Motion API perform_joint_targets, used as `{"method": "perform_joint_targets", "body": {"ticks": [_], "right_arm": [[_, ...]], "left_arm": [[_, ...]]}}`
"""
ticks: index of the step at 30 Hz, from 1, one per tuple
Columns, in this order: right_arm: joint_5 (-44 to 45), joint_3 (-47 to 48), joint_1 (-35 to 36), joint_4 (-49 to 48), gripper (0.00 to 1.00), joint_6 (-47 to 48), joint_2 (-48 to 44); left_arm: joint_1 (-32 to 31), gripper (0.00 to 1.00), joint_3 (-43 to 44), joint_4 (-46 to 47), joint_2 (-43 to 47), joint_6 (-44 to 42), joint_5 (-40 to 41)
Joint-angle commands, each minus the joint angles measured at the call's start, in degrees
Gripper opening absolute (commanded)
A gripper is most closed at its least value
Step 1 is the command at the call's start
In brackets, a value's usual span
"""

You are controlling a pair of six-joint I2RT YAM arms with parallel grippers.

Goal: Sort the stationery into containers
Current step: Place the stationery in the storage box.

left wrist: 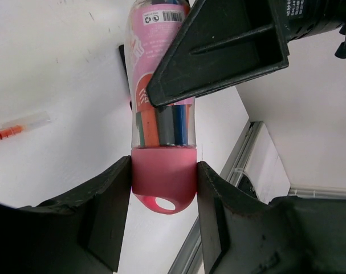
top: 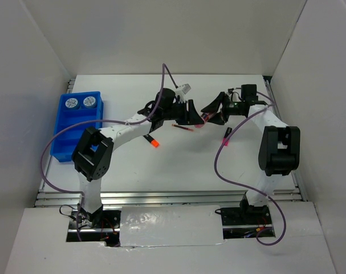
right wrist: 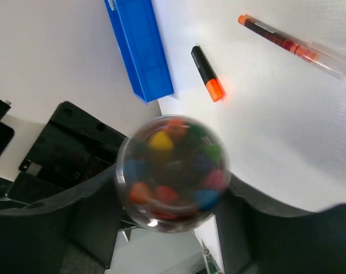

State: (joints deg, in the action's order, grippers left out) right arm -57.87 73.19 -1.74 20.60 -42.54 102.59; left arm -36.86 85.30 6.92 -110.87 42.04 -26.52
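Note:
A clear tube of coloured markers with a pink cap (left wrist: pixel 163 177) is held in the air between both arms over the table's far middle (top: pixel 202 119). My left gripper (left wrist: pixel 163 188) is shut on the pink cap. My right gripper (right wrist: pixel 171 182) is shut on the tube's clear round end (right wrist: pixel 171 171); one of its fingers (left wrist: pixel 218 51) crosses the tube in the left wrist view. The bright blue tray (top: pixel 76 137) stands at the far left with two tape rolls (top: pixel 71 103) (top: pixel 89 101) in its far compartments. A black-orange highlighter (top: pixel 151 140), a red pen (top: pixel 183 128) and a black-pink highlighter (top: pixel 226 136) lie on the table.
White walls close the table on three sides. A metal rail (top: pixel 161 197) runs along the near edge. The tray's corner (right wrist: pixel 139 48), the black-orange highlighter (right wrist: pixel 207 73) and the red pen (right wrist: pixel 295 45) show below my right gripper. The red pen also shows in the left wrist view (left wrist: pixel 19 127).

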Motion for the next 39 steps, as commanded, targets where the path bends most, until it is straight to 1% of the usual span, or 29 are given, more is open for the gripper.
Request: {"method": "perform_joint_targets", "body": {"ticks": [1,3,4,5,6,8,9,10,12,13,14,15,18,21,22,24,25,26,27,29,30,31,32,33,34,35,36,37,39], "right_arm": [[-1.46,3.8,0.42,-2.41,0.59,-0.35,0.42],[-1.72,4.68,0.51,-2.32,0.5,0.18,0.51],[-2.16,5.03,0.68,-2.14,0.47,0.53,0.68],[-2.25,5.12,0.77,-2.14,0.43,0.79,0.69],[-2.42,5.04,0.94,-2.14,0.35,1.14,0.51],[-2.51,5.12,1.12,-2.23,0.25,1.76,0.25],[-2.69,5.21,1.21,-1.88,0.18,2.46,0.33],[-2.6,5.47,1.21,-1.62,0.07,2.99,0.07],[-2.25,6.09,1.47,0.3,0.0,5.18,0.07],[-2.08,6.35,1.47,0.93,0.0,5.97,-0.19],[-1.9,6.35,1.47,1.46,0.0,6.77,-0.45],[-1.73,6.27,1.47,1.63,0.0,7.03,-0.8],[-1.37,5.56,1.47,2.07,0.0,8.18,-1.86],[-1.2,3.81,1.47,3.04,0.0,9.93,-4.41],[-1.46,3.54,3.13,3.48,0.0,10.63,-5.28],[-1.46,3.63,4.1,5.5,0.0,13.44,-6.07],[-1.81,3.63,5.24,6.11,0.0,14.93,-6.26],[-2.16,3.8,5.86,7.86,0.0,16.16,-6.34],[-2.42,4.24,7.61,8.83,0.0,18.35,-6.35],[-3.65,5.81,9.64,12.61,0.0,21.17,-5.74],[-4.01,6.78,11.13,14.45,0.0,22.84,-5.12],[-4.1,7.92,13.58,16.9,0.0,26.69,-4.59],[-4.18,8.63,14.82,20.06,0.0,27.94,-4.07],[-4.1,9.07,16.05,20.7,0.0,28.48,-3.45],[-4.36,9.16,17.02,20.88,0.0,29.61,-3.27],[-5.06,9.25,19.03,22.45,0.0,30.32,-3.01],[-5.24,9.6,20.01,22.9,0.0,30.85,-2.4],[-5.41,10.21,20.98,25.17,0.0,32.94,-1.78],[-6.29,11.97,24.14,28.43,0.0,36.81,-0.02]], "left_arm": [[-0.93,0.0,-1.71,3.98,4.69,0.06,-3.53],[-1.63,0.09,-2.59,3.46,5.22,-0.82,-3.62],[-1.9,0.18,-2.94,3.11,5.4,-1.26,-3.71],[-2.07,0.21,-3.2,2.93,5.66,-1.52,-3.8],[-2.07,0.29,-3.73,2.67,6.19,-1.79,-3.45],[-2.16,0.36,-4.34,2.58,6.8,-1.96,-3.36],[-2.07,0.46,-4.44,1.7,7.24,-2.05,-3.01],[-2.07,0.63,-4.52,1.0,7.51,-2.23,-2.57],[-1.81,0.78,-5.05,-1.28,8.47,-2.32,-1.61],[-1.46,0.86,-6.01,-1.47,8.91,-2.32,-2.21],[-0.68,0.88,-7.06,-1.29,10.48,-2.23,-2.83],[-0.06,0.99,-8.12,-0.68,11.46,-2.4,-4.14],[3.71,0.99,-11.99,-1.03,16.02,-3.63,-7.39],[10.04,0.99,-14.1,-4.27,21.64,-11.95,-10.12],[11.45,0.99,-14.37,-6.46,23.14,-21.03,-10.74],[13.92,0.99,-14.98,-9.27,29.02,-32.84,-10.31],[12.7,0.99,-16.55,-11.12,33.39,-47.52,-7.17],[11.73,0.99,-18.22,-11.4,35.87,-55.15,-5.66],[10.42,0.98,-23.28,-10.97,38.6,-69.41,-3.12],[6.46,0.97,-29.54,-8.78,46.16,-84.15,-2.05],[5.32,0.96,-36.01,-7.72,48.44,-97.19,-1.87],[3.39,0.95,-38.69,-7.53,52.64,-102.28,-1.78],[2.77,0.95,-41.15,-3.62,54.16,-107.21,-2.82],[2.33,0.93,-45.26,-2.8,55.75,-114.3,-3.88],[1.36,0.92,-46.61,-2.18,57.85,-116.99,-4.93],[1.01,0.91,-47.84,-2.0,58.74,-120.49,-7.2],[0.57,0.91,-50.2,-1.65,59.45,-127.58,-8.1],[-0.31,0.91,-51.27,-1.21,60.15,-130.78,-8.45],[-0.58,0.91,-51.2,-4.27,59.55,-139.55,-10.03]]}}
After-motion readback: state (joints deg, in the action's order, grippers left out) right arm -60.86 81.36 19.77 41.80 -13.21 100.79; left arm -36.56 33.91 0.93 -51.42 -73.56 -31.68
